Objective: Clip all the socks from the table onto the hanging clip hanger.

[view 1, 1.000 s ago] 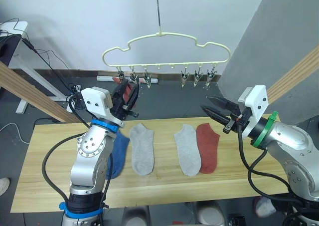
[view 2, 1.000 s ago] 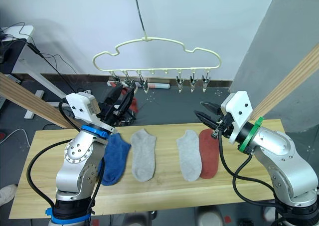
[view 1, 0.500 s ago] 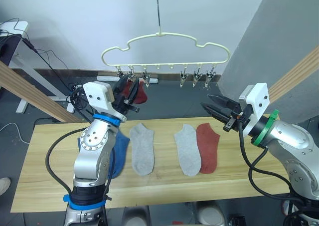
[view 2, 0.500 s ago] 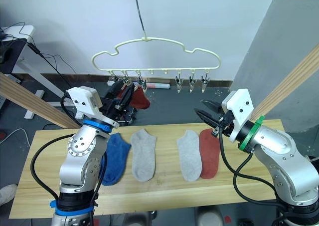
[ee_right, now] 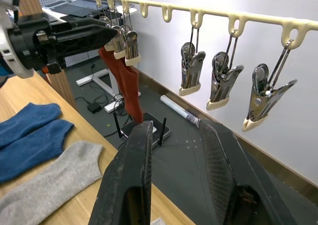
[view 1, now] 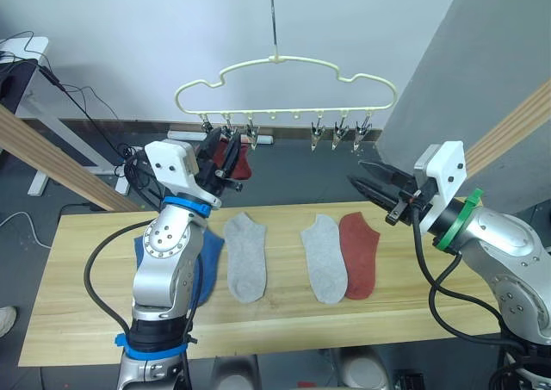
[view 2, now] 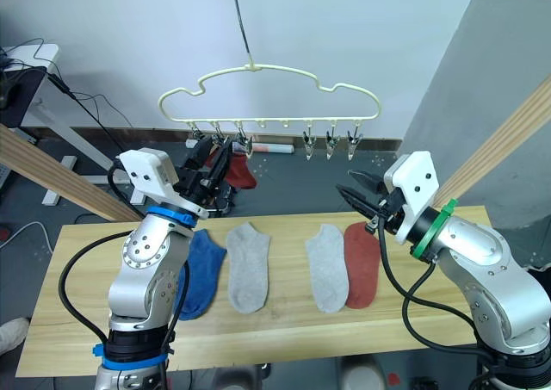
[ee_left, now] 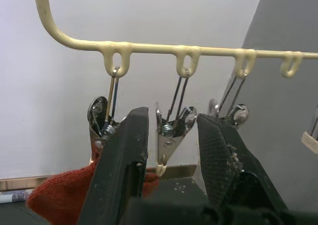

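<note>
Left gripper (ee_left: 169, 150) raised at clip hanger (view 1: 284, 84), jaws part open around second clip (ee_left: 171, 135). Rust red sock (view 2: 237, 168) hangs from first clip. Right gripper (view 1: 372, 188) hovers at 3 o'clock, jaws part open, empty. Blue (view 2: 198, 274), two grey (view 2: 248, 265), one red sock (view 2: 362, 265) flat on worktop (view 1: 86, 312).

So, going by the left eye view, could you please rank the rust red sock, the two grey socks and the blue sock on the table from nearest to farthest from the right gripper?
From the right gripper:
1. Rust red sock, just below it.
2. Right-hand grey sock, beside the red.
3. Left-hand grey sock, past the gap.
4. Blue sock, under the left arm.
</note>
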`<state>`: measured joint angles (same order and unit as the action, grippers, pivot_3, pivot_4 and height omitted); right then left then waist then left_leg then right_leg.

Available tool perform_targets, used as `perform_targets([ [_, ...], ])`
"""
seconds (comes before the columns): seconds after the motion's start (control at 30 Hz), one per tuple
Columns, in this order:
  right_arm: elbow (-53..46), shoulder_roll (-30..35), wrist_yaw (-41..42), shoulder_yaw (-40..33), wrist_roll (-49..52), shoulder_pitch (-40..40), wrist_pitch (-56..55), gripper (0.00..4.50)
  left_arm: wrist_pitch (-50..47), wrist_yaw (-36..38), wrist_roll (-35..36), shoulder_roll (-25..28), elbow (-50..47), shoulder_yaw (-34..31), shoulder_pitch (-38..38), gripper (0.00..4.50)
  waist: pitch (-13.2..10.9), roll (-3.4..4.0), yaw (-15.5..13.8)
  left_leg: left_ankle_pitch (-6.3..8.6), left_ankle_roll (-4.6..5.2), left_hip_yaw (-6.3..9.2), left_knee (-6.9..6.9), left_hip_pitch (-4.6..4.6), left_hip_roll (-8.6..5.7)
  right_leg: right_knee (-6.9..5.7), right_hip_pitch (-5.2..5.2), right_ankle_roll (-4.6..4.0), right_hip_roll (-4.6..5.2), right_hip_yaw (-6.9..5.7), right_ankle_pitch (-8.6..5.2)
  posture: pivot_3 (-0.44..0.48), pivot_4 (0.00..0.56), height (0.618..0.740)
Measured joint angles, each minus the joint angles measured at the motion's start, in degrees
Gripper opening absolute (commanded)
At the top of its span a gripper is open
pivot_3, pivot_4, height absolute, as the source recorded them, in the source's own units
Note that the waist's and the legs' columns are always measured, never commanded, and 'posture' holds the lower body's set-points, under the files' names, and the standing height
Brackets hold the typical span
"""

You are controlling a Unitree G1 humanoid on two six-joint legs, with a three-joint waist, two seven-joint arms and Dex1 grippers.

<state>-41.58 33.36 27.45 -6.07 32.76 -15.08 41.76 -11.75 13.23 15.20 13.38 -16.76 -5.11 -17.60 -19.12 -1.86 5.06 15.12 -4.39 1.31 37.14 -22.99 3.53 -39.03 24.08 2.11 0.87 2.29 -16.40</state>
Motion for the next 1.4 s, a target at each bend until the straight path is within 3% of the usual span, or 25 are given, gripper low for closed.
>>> perform_targets([
  [0.6,0.0,0.4,0.9,0.1,2.7,-0.1,0.0,1.5,0.3,-0.8,-1.0,-0.1,1.5,0.0,-3.0,1.7,0.0,0.0,0.0,0.0,0.0,0.0,0.03,0.0,0.0,-0.01,-0.01,0.0,0.0,0.0,0.0,-0.21,0.33,0.74],
  [0.83,0.0,0.4,0.9,0.2,2.7,-0.1,0.0,1.5,-0.8,-1.5,-1.0,-0.2,1.0,0.1,-3.0,0.3,0.0,0.0,0.0,0.0,0.0,0.0,0.03,0.0,0.0,-0.02,-0.01,0.0,0.0,0.0,0.01,-0.201,0.324,0.74],
  [1.1,-0.1,0.9,0.9,0.9,1.9,1.4,-0.5,1.5,-1.8,-1.5,-1.0,-0.1,0.2,0.0,-3.0,0.24,0.0,-0.01,-0.1,0.0,0.0,0.01,0.04,0.0,0.0,-0.02,-0.01,0.0,0.0,-0.01,0.01,-0.195,0.322,0.74],
  [1.2,0.1,2.4,0.5,2.6,-1.3,4.6,-1.1,2.1,-2.4,-1.3,-1.0,0.3,-1.0,-0.2,-2.8,0.24,0.0,-0.01,-0.1,0.0,-0.01,0.0,0.04,0.0,0.01,-0.02,-0.01,0.01,0.01,0.0,0.01,-0.185,0.33,0.74],
  [1.4,2.5,0.4,-8.0,8.4,-11.7,11.3,0.8,4.21,-4.2,-0.9,-0.9,1.1,-3.3,-0.2,-2.1,0.24,0.0,-0.02,-0.1,-0.01,-0.02,0.0,0.04,0.03,0.02,-0.05,-0.01,0.01,0.0,0.01,0.01,-0.176,0.354,0.74],
])
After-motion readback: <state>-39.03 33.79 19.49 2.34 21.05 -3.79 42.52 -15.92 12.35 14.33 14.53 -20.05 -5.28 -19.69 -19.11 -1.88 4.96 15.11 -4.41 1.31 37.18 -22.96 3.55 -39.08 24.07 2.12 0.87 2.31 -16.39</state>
